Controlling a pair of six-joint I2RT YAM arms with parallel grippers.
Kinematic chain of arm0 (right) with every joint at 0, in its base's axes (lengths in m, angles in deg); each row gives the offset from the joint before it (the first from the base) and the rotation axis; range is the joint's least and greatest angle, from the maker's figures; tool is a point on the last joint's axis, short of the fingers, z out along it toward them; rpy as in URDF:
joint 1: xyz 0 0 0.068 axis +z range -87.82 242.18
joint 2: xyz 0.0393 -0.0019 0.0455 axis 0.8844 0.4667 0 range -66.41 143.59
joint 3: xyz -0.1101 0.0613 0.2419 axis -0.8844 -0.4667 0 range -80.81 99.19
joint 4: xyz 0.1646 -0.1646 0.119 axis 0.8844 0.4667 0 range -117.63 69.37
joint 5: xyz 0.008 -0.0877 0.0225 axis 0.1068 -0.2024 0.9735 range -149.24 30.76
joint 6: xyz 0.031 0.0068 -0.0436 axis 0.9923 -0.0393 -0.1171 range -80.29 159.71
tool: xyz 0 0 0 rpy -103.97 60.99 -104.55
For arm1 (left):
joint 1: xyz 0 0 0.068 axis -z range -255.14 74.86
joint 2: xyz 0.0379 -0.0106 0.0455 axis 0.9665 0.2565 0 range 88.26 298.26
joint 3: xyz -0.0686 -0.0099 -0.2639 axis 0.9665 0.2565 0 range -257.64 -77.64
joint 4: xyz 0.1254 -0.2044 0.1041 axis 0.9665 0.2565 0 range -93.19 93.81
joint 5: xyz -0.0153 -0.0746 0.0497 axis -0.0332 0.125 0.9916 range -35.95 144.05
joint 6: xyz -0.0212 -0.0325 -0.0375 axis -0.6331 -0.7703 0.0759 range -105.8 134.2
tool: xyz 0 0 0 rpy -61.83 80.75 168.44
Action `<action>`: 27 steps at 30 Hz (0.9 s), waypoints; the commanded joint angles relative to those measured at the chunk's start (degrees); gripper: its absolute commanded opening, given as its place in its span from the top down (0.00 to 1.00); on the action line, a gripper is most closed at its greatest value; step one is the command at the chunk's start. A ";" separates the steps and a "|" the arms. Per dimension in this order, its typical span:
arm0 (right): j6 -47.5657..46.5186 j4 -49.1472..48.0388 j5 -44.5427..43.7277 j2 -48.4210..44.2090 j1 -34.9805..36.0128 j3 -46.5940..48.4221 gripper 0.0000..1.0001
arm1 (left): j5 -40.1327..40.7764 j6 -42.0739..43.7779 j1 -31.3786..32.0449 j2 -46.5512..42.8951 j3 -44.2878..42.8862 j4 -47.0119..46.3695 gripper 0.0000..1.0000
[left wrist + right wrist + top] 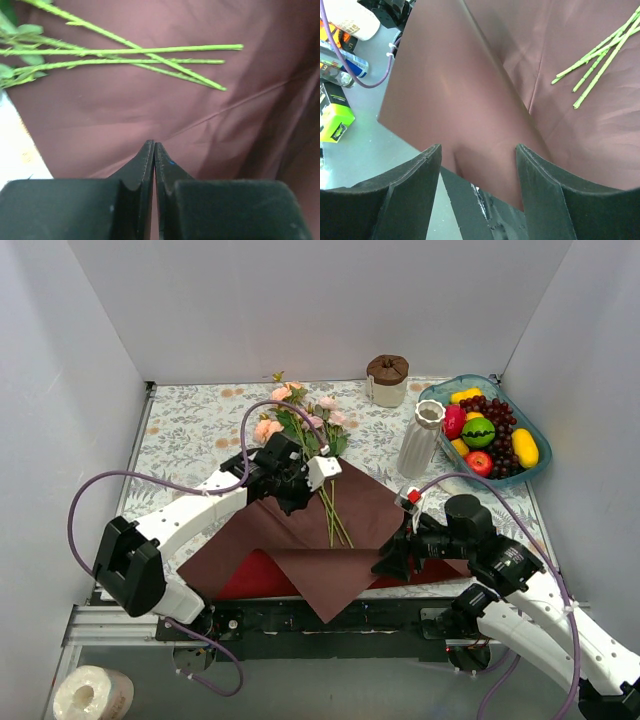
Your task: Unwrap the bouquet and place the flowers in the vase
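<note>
Presently the maroon paper [365,508] lies unwrapped and spread over the near half of the table [190,430], its near part raised and folded over, one corner hanging past the near edge. The flowers [300,415] rest loose on it, blooms pointing to the far side over the tablecloth and bare stems trailing back onto the sheet.

The left arm [190,515] reaches in diagonally from the near left. The left gripper [154,146] is fully closed with nothing between its fingers, poised over bare paper just beside the stems and not touching them. The right arm [540,590] is folded low at the near right and points leftward along the table edge. The right gripper [477,147] stands partly open, a raised fold of the paper between its two fingers; no clamping contact is visible. The stem ends lie well clear of it.

The vase [420,438] stands upright at the far right, apart from both grippers and just beyond the paper's far edge.

Count: two arms, one sheet, one vase, one cream jar [387,380], one fruit tray [530,475], at least three stems; blooms too clustered to count
</note>
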 commanded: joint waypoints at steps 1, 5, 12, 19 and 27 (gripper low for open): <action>0.63 1.55 0.83 0.31 0.47 4.53 0.32 | -9.75 2.99 2.08 -3.04 0.59 1.53 1.00; -3.32 5.85 -6.27 3.82 0.47 14.81 0.30 | -13.00 6.77 8.39 -6.47 3.22 6.70 1.00; -3.95 5.62 -21.49 11.56 0.47 25.11 0.30 | -18.29 10.81 10.78 -9.02 4.63 13.93 1.00; -4.12 3.85 -34.22 14.63 0.38 25.90 0.29 | -23.55 19.25 16.23 -16.84 3.84 20.25 1.00; -2.72 -1.59 -36.98 24.12 0.38 19.85 0.30 | -23.12 21.45 24.40 -17.72 7.09 24.47 1.00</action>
